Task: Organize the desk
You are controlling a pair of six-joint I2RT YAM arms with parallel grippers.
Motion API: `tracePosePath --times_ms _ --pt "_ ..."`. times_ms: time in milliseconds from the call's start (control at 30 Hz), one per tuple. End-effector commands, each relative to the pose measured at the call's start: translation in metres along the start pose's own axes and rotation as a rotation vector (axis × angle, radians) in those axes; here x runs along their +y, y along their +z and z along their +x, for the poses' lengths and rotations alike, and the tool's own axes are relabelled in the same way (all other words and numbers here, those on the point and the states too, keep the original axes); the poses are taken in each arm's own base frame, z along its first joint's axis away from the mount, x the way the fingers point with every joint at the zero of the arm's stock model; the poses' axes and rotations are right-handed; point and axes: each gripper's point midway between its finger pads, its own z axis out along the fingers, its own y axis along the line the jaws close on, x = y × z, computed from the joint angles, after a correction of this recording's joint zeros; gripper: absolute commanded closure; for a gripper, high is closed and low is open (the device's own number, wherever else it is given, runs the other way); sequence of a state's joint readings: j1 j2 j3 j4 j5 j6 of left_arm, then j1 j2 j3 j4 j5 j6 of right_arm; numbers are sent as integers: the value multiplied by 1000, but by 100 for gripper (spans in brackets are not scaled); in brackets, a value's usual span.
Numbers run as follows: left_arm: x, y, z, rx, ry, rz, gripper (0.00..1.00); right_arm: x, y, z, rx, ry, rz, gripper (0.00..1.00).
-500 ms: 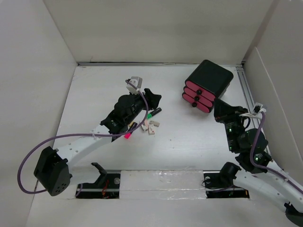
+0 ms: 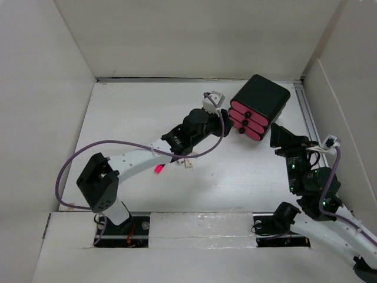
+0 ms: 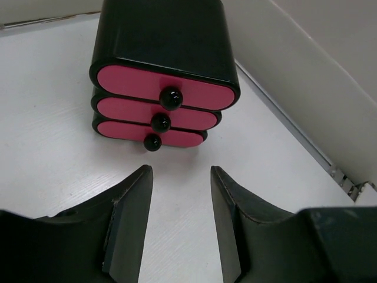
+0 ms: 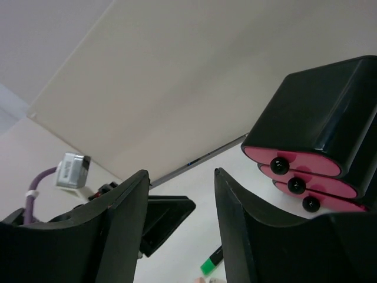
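The white desk (image 2: 126, 115) carries a black box with three pink drawers (image 2: 259, 106), all of them pushed in. My left gripper (image 2: 224, 126) hovers just left of the drawer fronts. In the left wrist view it (image 3: 179, 172) is open and empty, facing the drawers (image 3: 162, 97) and their black knobs. My right gripper (image 2: 277, 137) sits at the box's near right corner. It (image 4: 179, 173) is open and empty too, tilted upward. A pink marker (image 2: 159, 169) and small white pieces (image 2: 188, 163) lie under the left arm. A green marker (image 4: 213, 261) shows in the right wrist view.
White wall panels (image 2: 194, 35) close in the desk at the back and sides. A metal rail (image 2: 306, 109) runs along the right edge, close behind the drawer box. The left arm's purple cable (image 2: 76, 159) loops over the near left part.
The left arm has swung right, away from the markers and white pieces, up to the drawer fronts. The right gripper has shifted slightly.
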State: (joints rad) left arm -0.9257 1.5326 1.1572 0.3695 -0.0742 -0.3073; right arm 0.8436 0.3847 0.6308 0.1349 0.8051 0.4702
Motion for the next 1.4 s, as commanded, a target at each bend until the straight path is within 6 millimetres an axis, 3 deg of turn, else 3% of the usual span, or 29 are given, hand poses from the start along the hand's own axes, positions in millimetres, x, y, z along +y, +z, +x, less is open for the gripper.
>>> tracePosePath --times_ms 0,100,133,167,200,233,267,333,400,433,467,500,567,600,967,1033,1367 --pt "-1 23 -9 14 28 -3 60 -4 -3 -12 -44 34 9 45" --pt "-15 31 -12 17 46 15 60 -4 -5 -13 -45 39 0 44" --pt "-15 40 0 42 56 2 60 -4 -6 -13 -43 39 -6 42" --pt "-17 46 -9 19 83 -23 59 -4 -6 -12 -43 38 -9 41" --pt "-18 50 -6 34 99 -42 58 -5 -6 -13 -45 38 -4 40" --pt "-14 63 13 76 120 -68 58 -5 -6 -13 -47 37 -1 39" --pt "-16 71 -4 45 123 -90 58 -5 -6 -12 -43 34 -2 38" --pt "-5 86 19 110 143 -136 58 -1 -4 -6 -23 22 -17 38" --pt "-3 95 11 93 151 -164 58 0 -1 -3 -14 8 -11 38" --pt "3 103 24 115 164 -185 58 -1 -1 -1 -9 2 -7 37" --pt "3 108 16 98 165 -200 58 0 0 1 -5 1 -8 37" --pt "8 113 28 129 185 -217 58 2 1 3 3 -3 -14 37" --pt "8 119 25 123 194 -224 57 2 1 4 7 -5 -16 36" --pt "13 123 37 151 205 -236 56 0 0 2 -2 -3 -5 36" --pt "11 147 38 147 242 -234 51 -2 -4 -3 -16 17 -19 35" --pt "13 149 48 177 250 -234 51 -2 -4 -3 -17 19 -18 34" --pt "12 161 39 158 266 -215 53 4 -2 4 5 6 -41 35"
